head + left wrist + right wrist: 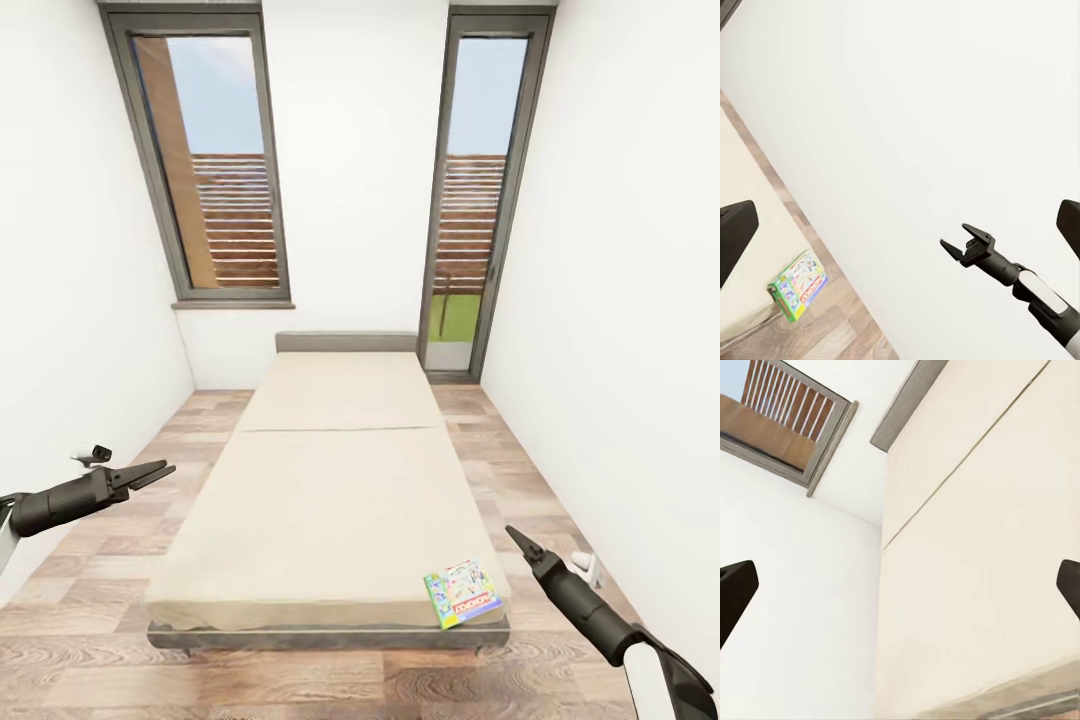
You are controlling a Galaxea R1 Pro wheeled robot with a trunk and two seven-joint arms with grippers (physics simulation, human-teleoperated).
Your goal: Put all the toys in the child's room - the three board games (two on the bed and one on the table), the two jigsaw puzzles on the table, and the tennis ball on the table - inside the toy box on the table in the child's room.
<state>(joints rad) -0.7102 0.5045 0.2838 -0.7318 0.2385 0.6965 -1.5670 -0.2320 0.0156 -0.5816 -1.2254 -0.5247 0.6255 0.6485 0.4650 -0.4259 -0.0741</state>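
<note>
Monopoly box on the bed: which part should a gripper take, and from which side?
Probably its near edge. The Monopoly box lies flat at the bed's near right corner, its corner seemingly at or just past the mattress edge. Coming in low from the foot with the right gripper, the closer one, jaws above and below the thin edge, seems best. A top-down pinch has nothing to close on.

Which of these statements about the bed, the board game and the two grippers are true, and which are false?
1. A Monopoly board game lies near a foot corner of the bed. True.
2. The right gripper holds the board game. False: it hangs beside the bed and holds nothing.
3. The left gripper is open. True.
4. Two board games lie on the mattress. False: one is visible.
5. The room has a carpet. False: the floor is wood plank.
</note>
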